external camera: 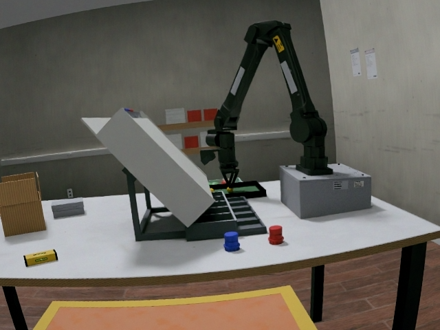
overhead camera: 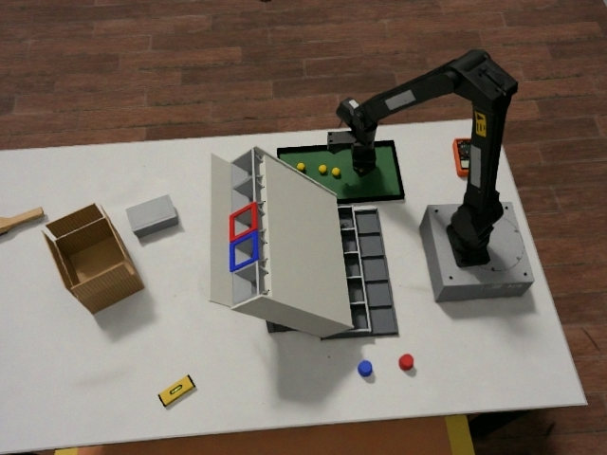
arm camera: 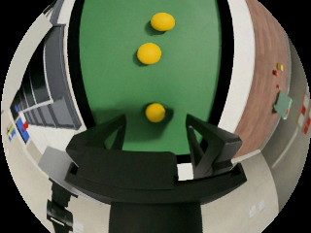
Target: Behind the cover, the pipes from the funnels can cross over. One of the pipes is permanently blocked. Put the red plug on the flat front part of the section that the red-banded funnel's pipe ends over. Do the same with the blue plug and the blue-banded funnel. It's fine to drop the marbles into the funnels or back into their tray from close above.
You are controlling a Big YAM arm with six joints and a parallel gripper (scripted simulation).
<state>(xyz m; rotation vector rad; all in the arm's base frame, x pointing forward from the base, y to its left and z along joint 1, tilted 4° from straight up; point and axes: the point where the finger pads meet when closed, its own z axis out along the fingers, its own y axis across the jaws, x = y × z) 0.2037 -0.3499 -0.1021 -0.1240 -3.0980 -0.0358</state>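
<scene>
My gripper [overhead camera: 362,170] is open and points down over the green marble tray [overhead camera: 342,169]. In the wrist view the gripper [arm camera: 155,135] has one yellow marble [arm camera: 155,112] between its open fingers, lying on the tray. Three more yellow marbles [overhead camera: 321,169] lie in a row further along the tray. The red-banded funnel [overhead camera: 243,221] and the blue-banded funnel [overhead camera: 244,251] sit side by side at the top of the white sloped cover [overhead camera: 299,246]. The grey sectioned base [overhead camera: 367,271] lies at its foot. The blue plug [overhead camera: 364,368] and the red plug [overhead camera: 406,361] stand on the table in front.
A cardboard box [overhead camera: 90,257], a grey block [overhead camera: 152,214] and a wooden handle [overhead camera: 19,218] are at the left. A yellow spirit level [overhead camera: 176,390] lies near the front edge. An orange meter [overhead camera: 460,156] lies behind the arm's grey base [overhead camera: 475,259].
</scene>
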